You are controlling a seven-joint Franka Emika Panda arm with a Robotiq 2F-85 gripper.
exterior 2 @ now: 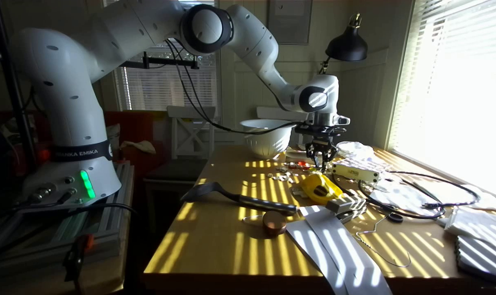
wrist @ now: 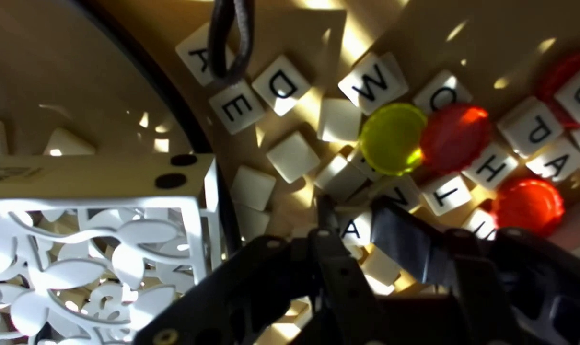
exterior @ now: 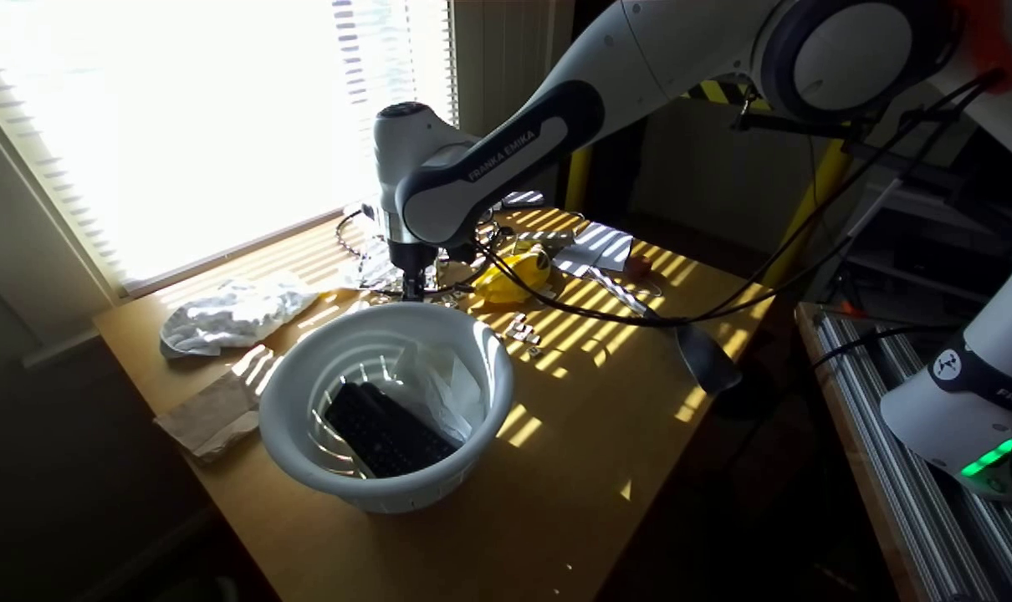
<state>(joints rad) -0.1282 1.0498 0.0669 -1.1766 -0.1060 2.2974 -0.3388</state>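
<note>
Lower centre, the claw (wrist: 350,208) is standing narrow, A tile (wrist: 353,230) in the gap, hold unclear, and crowding tiles (wrist: 381,267) are threatening a jam!

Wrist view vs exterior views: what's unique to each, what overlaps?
Only the wrist view: readable letters on the white tiles, D and P among them.

Only the exterior views: the white bowl, the dark-headed utensil and the bulky yellow object, all in both exterior views; plus, in an exterior view, black items inside the bowl.

Shared: the end effector, the tiles themselves, and the pale box, seen in an exterior view too.
</note>
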